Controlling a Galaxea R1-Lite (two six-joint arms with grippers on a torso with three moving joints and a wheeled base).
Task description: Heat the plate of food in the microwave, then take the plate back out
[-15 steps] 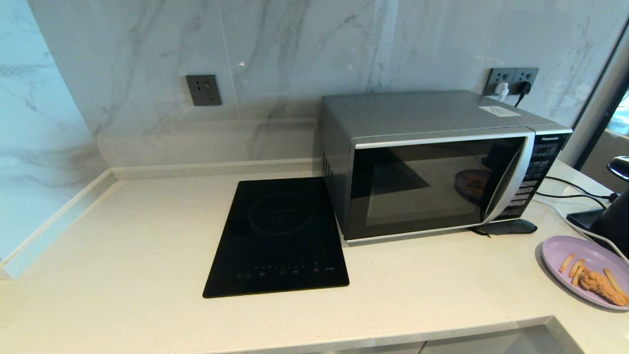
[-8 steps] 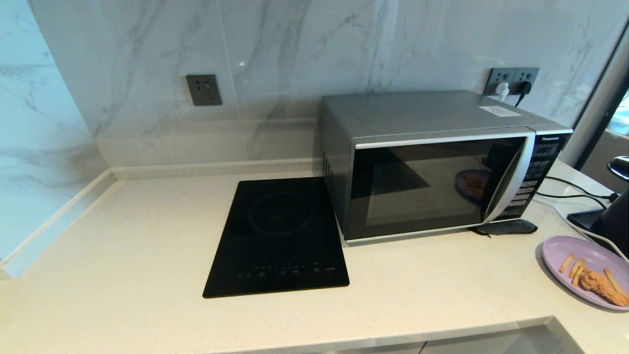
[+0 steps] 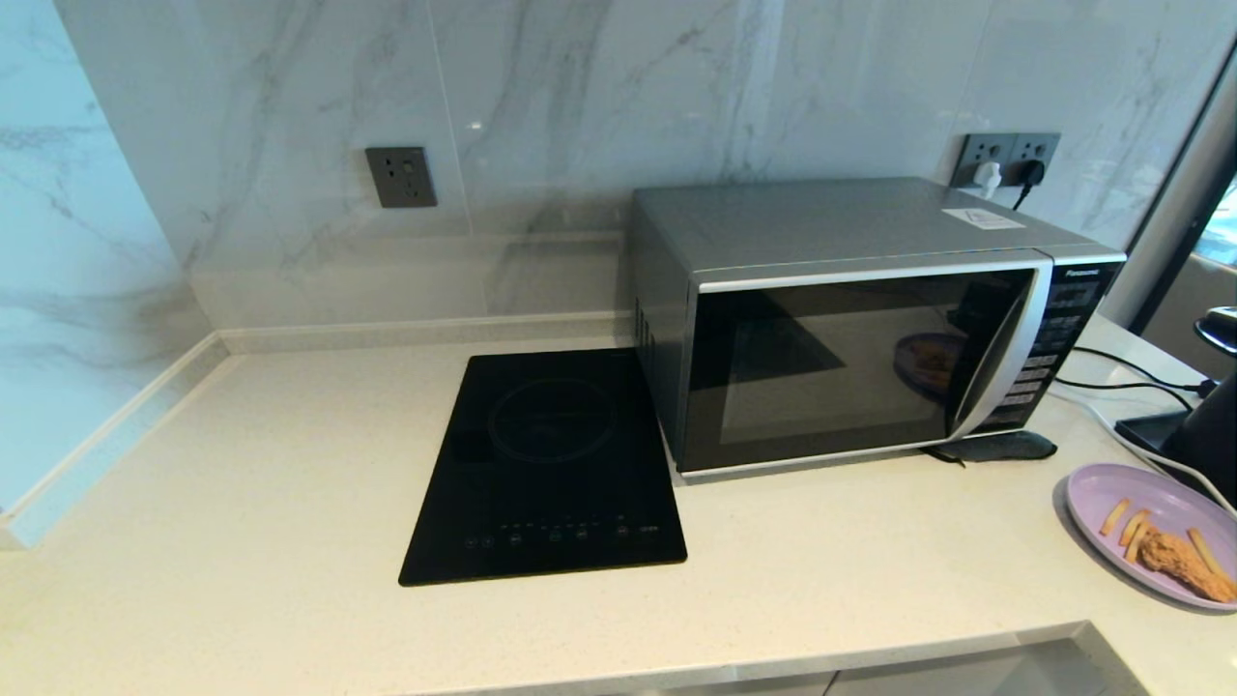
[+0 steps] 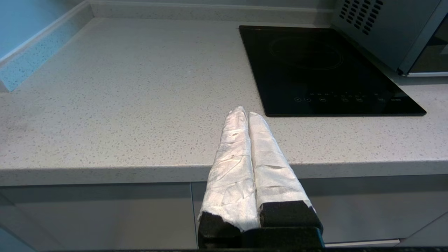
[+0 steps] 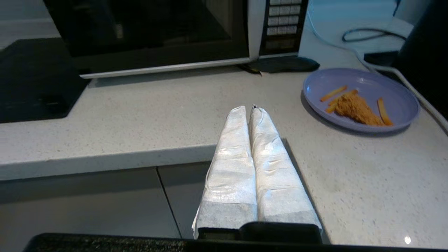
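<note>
The lilac plate of food [image 3: 1150, 532] [image 5: 360, 99], with fries and a breaded chicken piece, rests on the counter at the far right, in front of the microwave's right end. The silver Panasonic microwave [image 3: 850, 319] [image 5: 157, 31] stands at the back right with its dark door closed. My right gripper [image 5: 247, 107] hovers over the counter's front edge, shut and holding nothing, well short of the plate. My left gripper [image 4: 245, 112] is shut and empty above the front edge, near the hob's front corner. Neither arm shows in the head view.
A flat black induction hob [image 3: 546, 464] lies left of the microwave. A black object [image 3: 995, 447] sits under the microwave's right front corner. Cables [image 3: 1131, 382] and a black appliance [image 3: 1208, 435] crowd the far right. Wall sockets [image 3: 1005, 155] sit behind.
</note>
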